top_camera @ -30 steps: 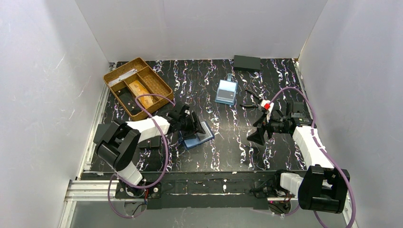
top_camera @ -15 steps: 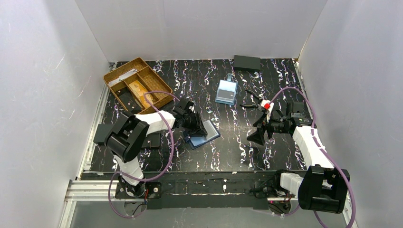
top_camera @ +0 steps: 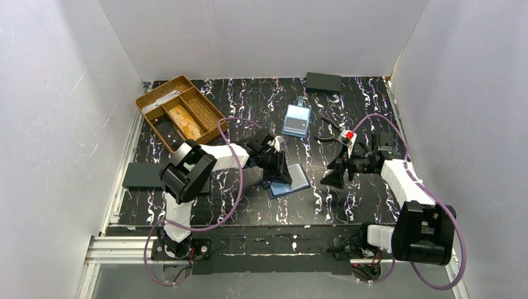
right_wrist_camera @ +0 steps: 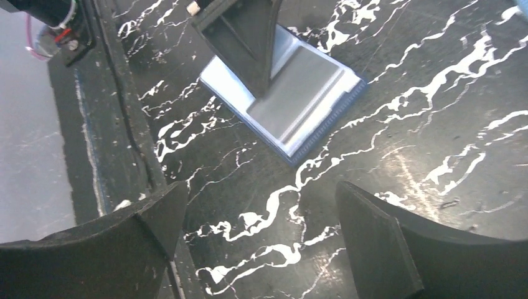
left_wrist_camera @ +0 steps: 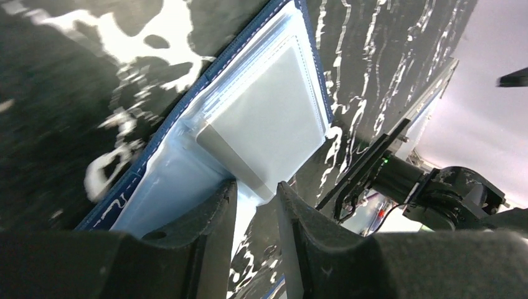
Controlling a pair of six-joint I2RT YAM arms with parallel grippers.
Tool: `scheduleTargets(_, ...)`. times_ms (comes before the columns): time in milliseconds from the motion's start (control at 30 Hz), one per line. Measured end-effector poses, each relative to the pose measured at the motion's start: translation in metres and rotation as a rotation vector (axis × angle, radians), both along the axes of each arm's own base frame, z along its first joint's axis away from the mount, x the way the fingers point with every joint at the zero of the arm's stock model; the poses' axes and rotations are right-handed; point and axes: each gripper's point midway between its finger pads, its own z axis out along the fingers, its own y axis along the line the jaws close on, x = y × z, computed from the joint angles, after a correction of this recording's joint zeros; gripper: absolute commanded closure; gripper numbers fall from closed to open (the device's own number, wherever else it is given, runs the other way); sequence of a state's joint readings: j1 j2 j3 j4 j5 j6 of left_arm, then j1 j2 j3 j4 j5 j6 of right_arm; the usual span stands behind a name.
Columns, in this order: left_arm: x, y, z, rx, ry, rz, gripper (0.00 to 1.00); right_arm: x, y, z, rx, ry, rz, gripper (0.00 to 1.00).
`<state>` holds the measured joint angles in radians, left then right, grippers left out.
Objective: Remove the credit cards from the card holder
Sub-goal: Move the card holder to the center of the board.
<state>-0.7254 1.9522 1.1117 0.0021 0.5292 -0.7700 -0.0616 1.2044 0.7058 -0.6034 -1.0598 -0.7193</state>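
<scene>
The card holder (top_camera: 294, 182) lies open on the table's middle, navy outside, light blue inside. In the left wrist view a pale credit card (left_wrist_camera: 268, 118) sits in the inner slots of the card holder (left_wrist_camera: 162, 180). My left gripper (top_camera: 278, 167) stands on the holder's left part. Its jaws (left_wrist_camera: 256, 187) are narrowed, with the corner of the pale pocket between them. My right gripper (top_camera: 330, 177) hovers just right of the holder, wide open (right_wrist_camera: 261, 193) with only table between its fingers. In the right wrist view, the left gripper's fingers (right_wrist_camera: 249, 43) stand on the card holder (right_wrist_camera: 311, 99).
A wooden tray (top_camera: 210, 107) at the back left holds an orange-tan flat piece (top_camera: 185, 121) and small dark items. A light blue clear case (top_camera: 296, 120) and a black box (top_camera: 323, 81) lie at the back. A flat black rectangle (top_camera: 142, 175) lies near the left edge.
My left arm has swung to the right and the card holder has slid with it toward the table's middle. The left jaws have narrowed. The right gripper has barely moved.
</scene>
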Motion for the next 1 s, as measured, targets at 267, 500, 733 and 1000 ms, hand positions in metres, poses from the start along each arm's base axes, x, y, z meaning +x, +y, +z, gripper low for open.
scheduleTargets(267, -0.002, -0.027, 0.003, -0.044, -0.025, -0.021, 0.67, 0.000, 0.013, -0.007, 0.035, 0.139, 0.003, 0.04)
scheduleTargets(500, 0.004, -0.019, 0.010, -0.020, -0.093, 0.014, 0.64, 0.014, 0.015, -0.001, 0.067, 0.160, -0.055, 0.04)
scheduleTargets(733, 0.002, 0.008, 0.043, -0.010, -0.232, 0.059, 0.59, 0.016, 0.019, 0.000, 0.111, 0.192, -0.105, 0.03)
scheduleTargets(1000, -0.005, 0.035, 0.086, -0.045, -0.378, 0.116, 0.35, 0.021, 0.022, 0.009, 0.154, 0.193, -0.104, 0.02)
